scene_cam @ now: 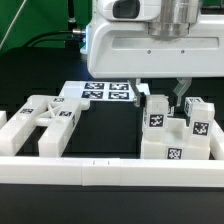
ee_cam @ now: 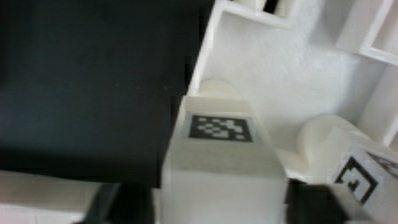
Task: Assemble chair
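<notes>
- The gripper [scene_cam: 165,97] hangs with its jaws parted and nothing visibly held (its fingertips are not clear in the wrist view).
- Between its fingers stands a tagged leg bar [scene_cam: 157,117], long axis upright, so the next move looks like closing the jaws.
- Just beside that is a second leg bar [scene_cam: 197,120], which may crowd one finger; both seem to rise from the seat block [scene_cam: 175,152].
- Well off to the side lies the X-braced frame [scene_cam: 45,120], and beyond it the marker board [scene_cam: 110,92].

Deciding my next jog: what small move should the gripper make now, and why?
Probably close the jaws: the gripper hangs just above the upright tagged leg bar, its fingers apart and already either side of its top, and the wrist view shows that bar roughly centred.
</notes>
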You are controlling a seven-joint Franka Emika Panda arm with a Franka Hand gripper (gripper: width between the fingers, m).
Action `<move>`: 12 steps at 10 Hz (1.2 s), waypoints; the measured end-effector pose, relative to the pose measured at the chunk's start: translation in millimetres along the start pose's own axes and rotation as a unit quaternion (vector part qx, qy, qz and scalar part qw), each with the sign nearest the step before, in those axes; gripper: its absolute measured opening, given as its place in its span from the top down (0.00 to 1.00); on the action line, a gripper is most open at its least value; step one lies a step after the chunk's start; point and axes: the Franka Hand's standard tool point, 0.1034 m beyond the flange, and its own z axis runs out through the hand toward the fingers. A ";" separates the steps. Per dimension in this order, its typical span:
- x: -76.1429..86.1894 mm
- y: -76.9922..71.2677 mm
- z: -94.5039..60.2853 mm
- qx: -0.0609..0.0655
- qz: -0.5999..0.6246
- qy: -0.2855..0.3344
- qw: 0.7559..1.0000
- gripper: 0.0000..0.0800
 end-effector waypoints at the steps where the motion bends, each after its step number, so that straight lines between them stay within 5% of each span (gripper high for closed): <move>1: -0.1 0.2 0.2 0.000 0.005 0.000 1.000 0.64; 6: -0.1 -1.2 0.3 0.002 0.141 0.000 0.990 0.64; 10: -0.7 -8.5 1.3 0.003 0.319 0.000 0.948 0.64; 12: -0.3 -10.0 1.7 0.014 0.402 0.007 0.915 0.64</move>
